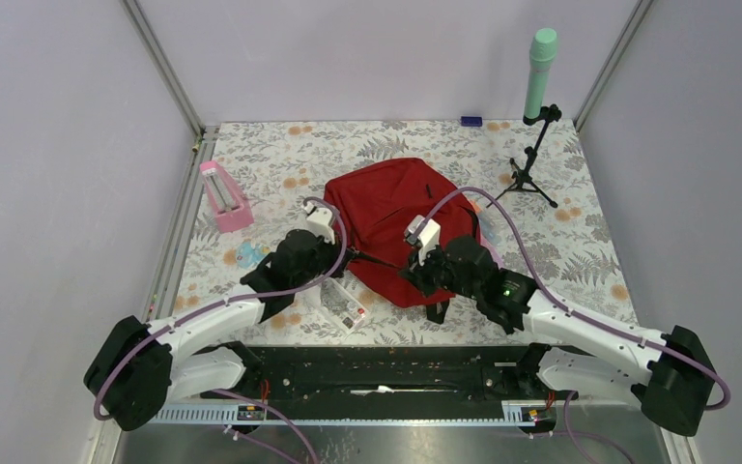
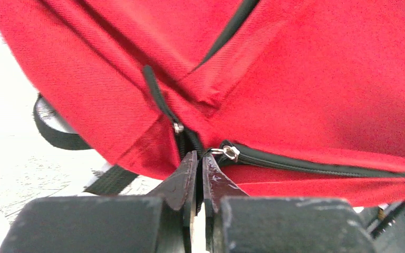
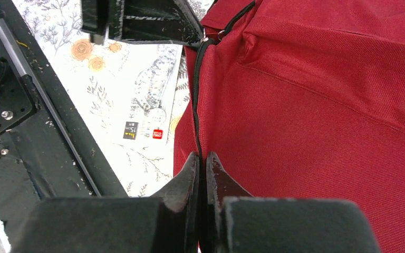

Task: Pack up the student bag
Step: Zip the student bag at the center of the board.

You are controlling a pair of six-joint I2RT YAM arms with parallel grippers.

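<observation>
Left tool [image 2: 199,158] and right tool [image 3: 201,158] converge, pinching the student bag [image 1: 396,208].

Pale lilac walls [image 1: 377,58] enclose a floral-patterned table [image 1: 594,253].

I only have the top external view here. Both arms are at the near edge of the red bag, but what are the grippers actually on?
Observer: The left wrist view shows the left gripper shut on the student bag's zipper pull, a silver slider right beside its tips.
Operator: And the right one?
Observer: The right gripper is shut too, the black zipper line running straight into its tips.
Operator: Zip open there?
Observer: No, that stretch looks closed in the right wrist view.
</observation>
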